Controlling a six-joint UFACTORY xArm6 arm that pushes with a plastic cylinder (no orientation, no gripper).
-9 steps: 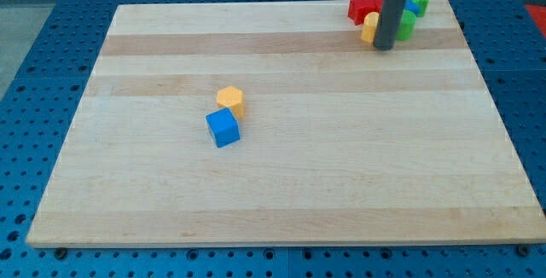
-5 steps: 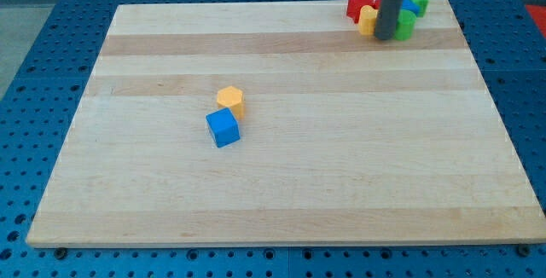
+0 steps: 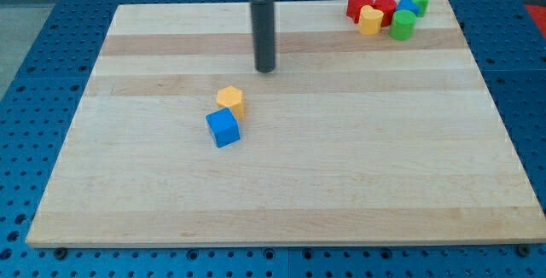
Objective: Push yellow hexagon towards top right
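My tip (image 3: 266, 69) is seen above-right of the yellow hexagon (image 3: 230, 101), apart from it; no fingers are fitted, just a rod.

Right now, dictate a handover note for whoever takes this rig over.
My tip is on the board, above and right of the yellow hexagon, not touching it.
The yellow hexagon sits left of centre, touching the blue cube below it.
Done: nothing; the hexagon has not been pushed.
Left: bring the tip to the hexagon's lower left, then push it toward the top right.
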